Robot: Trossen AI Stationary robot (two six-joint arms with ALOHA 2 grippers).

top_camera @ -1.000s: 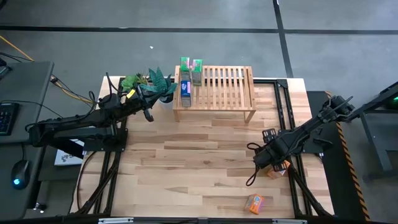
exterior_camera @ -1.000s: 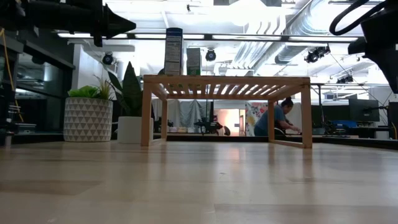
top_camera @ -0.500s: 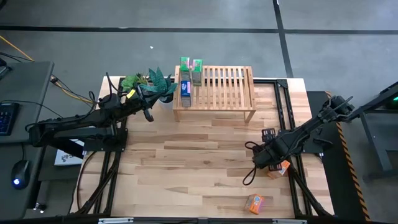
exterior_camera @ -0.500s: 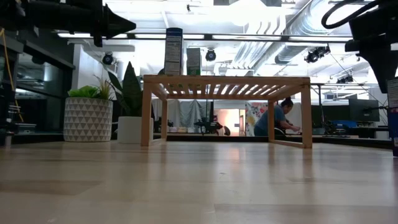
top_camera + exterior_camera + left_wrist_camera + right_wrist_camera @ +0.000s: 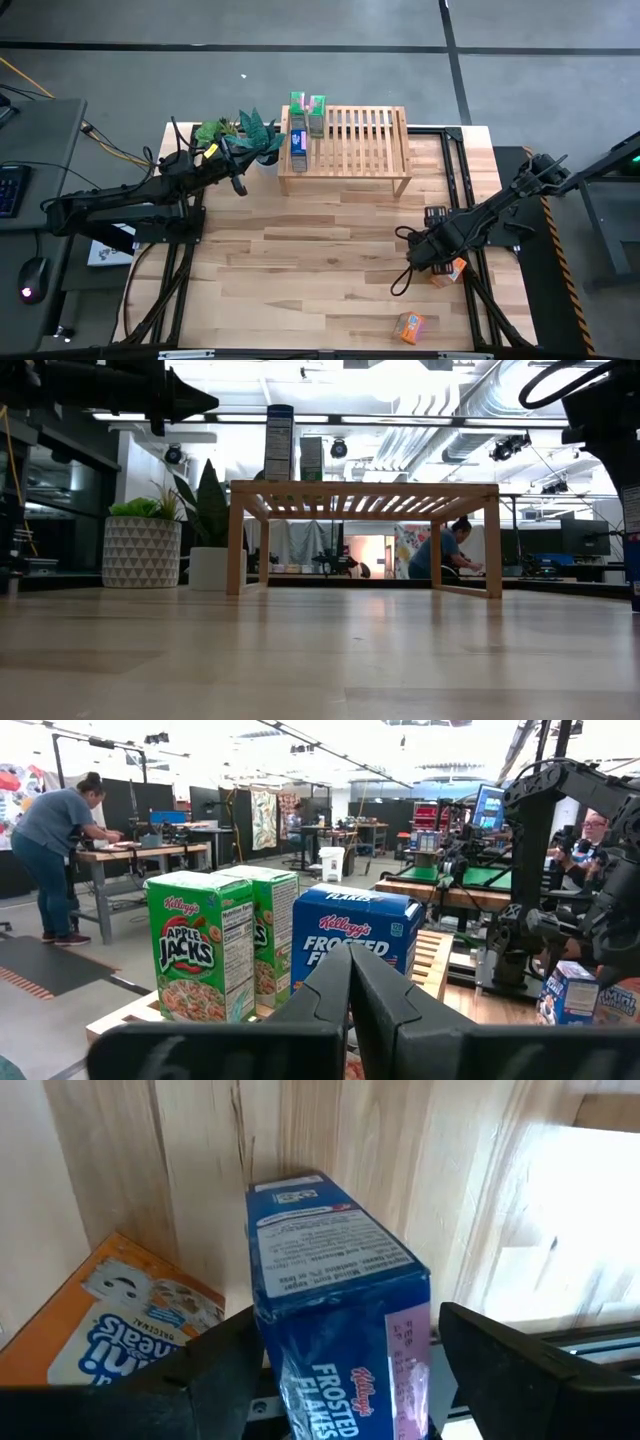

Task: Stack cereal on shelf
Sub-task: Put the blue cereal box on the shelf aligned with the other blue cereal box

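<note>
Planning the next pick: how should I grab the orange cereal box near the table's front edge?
The orange box lies flat, face up and slightly skewed. Come straight down from above and pinch its two long edges, across the shorter width.

left end effector closed, right closing

In the high view we find the shelf at top centre of the table, with three cereal boxes on its left end and potted plants just left of it. At right, an orange box lies beside the right gripper; another orange box sits lower, near the table's bottom edge.
</note>
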